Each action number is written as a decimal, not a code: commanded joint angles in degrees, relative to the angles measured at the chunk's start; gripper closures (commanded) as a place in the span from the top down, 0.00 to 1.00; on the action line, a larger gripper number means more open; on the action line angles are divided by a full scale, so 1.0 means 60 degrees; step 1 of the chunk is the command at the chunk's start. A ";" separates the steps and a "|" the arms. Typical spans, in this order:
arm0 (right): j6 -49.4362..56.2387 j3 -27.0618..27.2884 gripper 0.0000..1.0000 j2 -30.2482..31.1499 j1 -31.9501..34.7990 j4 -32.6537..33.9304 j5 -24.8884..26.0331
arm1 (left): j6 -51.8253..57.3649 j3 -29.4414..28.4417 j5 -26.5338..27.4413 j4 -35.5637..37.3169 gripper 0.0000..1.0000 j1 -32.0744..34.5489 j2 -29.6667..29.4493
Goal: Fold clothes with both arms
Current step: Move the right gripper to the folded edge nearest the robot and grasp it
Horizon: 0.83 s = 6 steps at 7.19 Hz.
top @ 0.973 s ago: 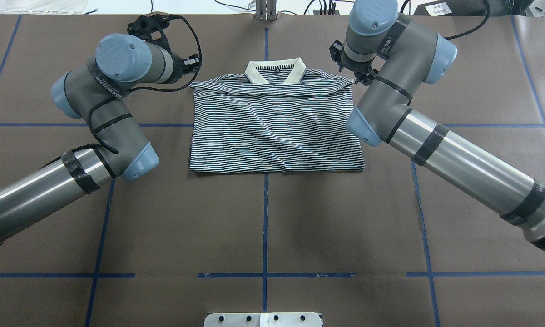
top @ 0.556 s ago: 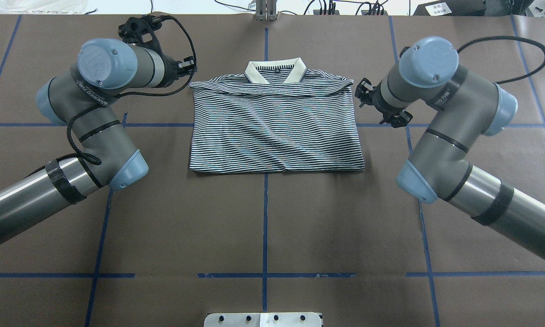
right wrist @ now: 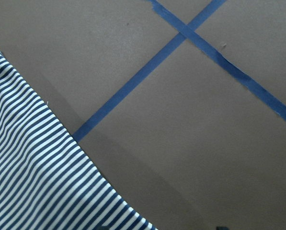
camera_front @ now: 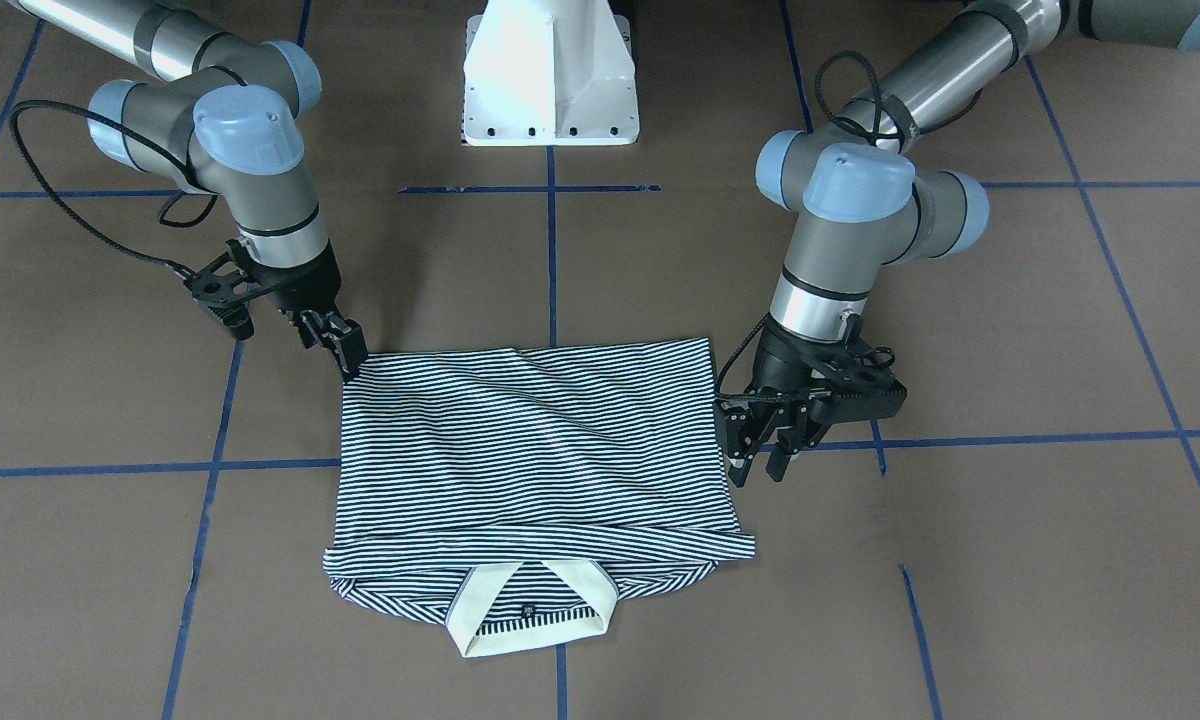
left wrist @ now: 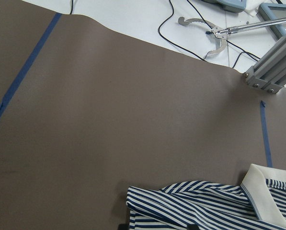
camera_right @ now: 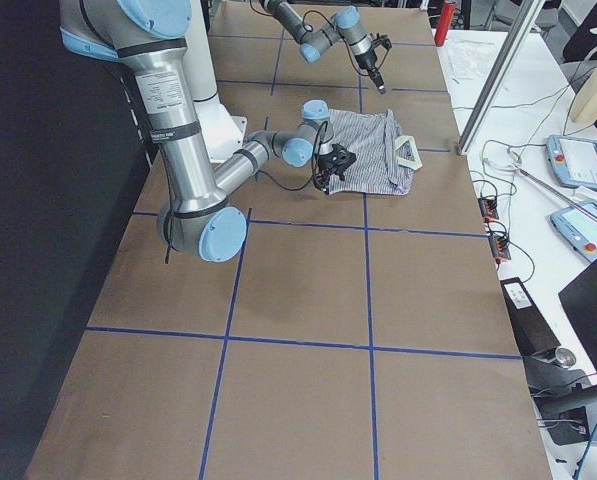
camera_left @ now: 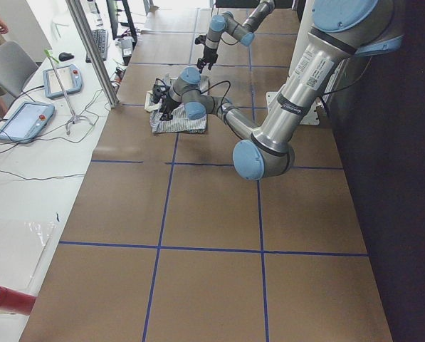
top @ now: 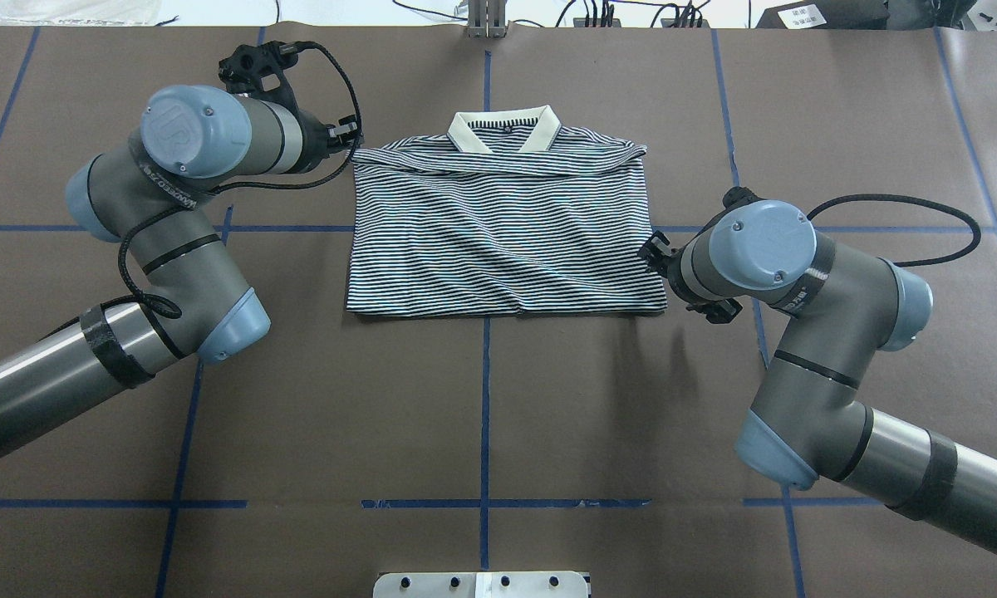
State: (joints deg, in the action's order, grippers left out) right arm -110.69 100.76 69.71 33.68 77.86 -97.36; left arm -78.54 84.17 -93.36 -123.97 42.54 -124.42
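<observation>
My L gripper (camera_front: 756,470), frame right, and R gripper (camera_front: 345,355), upper left, hang part-open, empty, beside polo shirt (camera_front: 530,450); mismatched grabs cd skew next fold.

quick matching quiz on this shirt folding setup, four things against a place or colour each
Things:
1 collar
2 left hand
3 right hand
4 pedestal base

Place or colour:
a white
b at the hem corner of the shirt
c cream, at the shirt's end farthest from the robot
d near the shirt's shoulder corner

Pairs: 1-c, 2-d, 3-b, 4-a
</observation>
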 commanded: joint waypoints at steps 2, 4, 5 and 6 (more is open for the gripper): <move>-0.0009 -0.0516 0.80 -0.0424 -0.0121 0.0001 0.0128 | -0.0050 0.0136 0.0032 0.0051 0.52 -0.0089 0.0008; 0.0021 -0.0842 0.74 -0.0603 -0.0136 -0.0028 0.0099 | -0.0050 0.0151 0.0032 0.0051 0.52 -0.0103 0.0038; 0.0064 -0.0914 0.70 -0.0502 -0.0194 -0.0013 0.0084 | -0.0050 0.0151 0.0032 0.0036 0.52 -0.0103 0.0052; 0.0035 -0.0900 0.67 -0.0545 -0.0252 -0.0013 0.0070 | -0.0050 0.0151 0.0032 0.0051 0.52 -0.0103 0.0052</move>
State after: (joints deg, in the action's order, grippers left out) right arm -110.43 95.52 66.52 32.57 77.77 -96.83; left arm -78.84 85.07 -93.17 -123.70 41.94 -124.15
